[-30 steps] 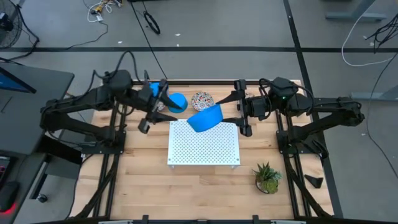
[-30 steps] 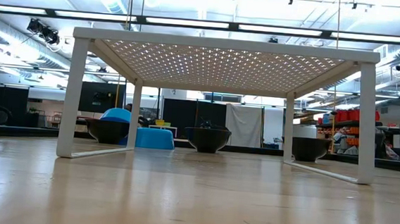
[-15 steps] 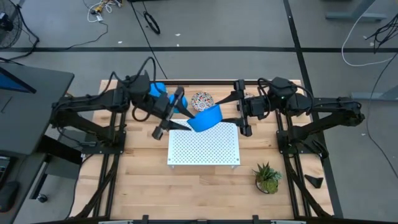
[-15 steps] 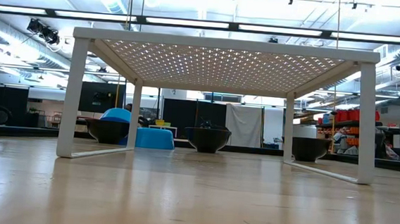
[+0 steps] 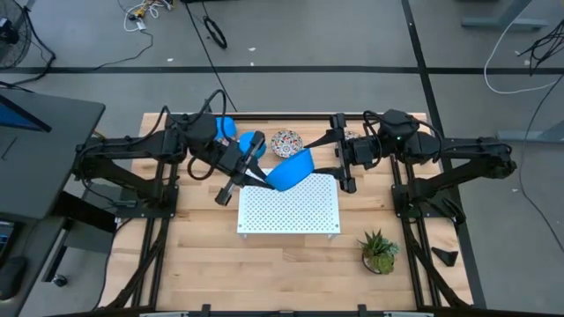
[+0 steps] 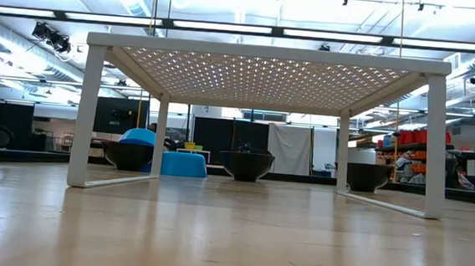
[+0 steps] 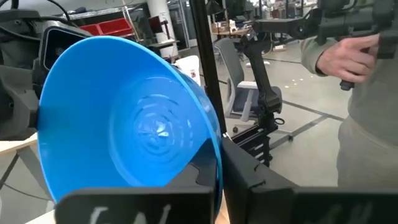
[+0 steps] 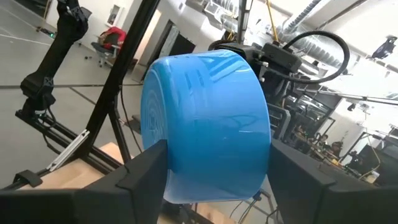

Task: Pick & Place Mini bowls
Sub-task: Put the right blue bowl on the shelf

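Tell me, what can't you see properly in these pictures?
- Left gripper: in the top view it meets the blue bowl, but which part it touches is too small to tell.
- Bowls behind the white board in the low view: dark shapes against the light, so no patterns show.
- Person in the left wrist view: cut off by the edge.

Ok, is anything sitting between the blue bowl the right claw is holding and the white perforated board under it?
Nothing visible. The blue bowl, gripped by the right claw, hangs tilted over the far edge of the perforated board, whose top is bare. The left claw is closed on the bowl's rim, not under it.
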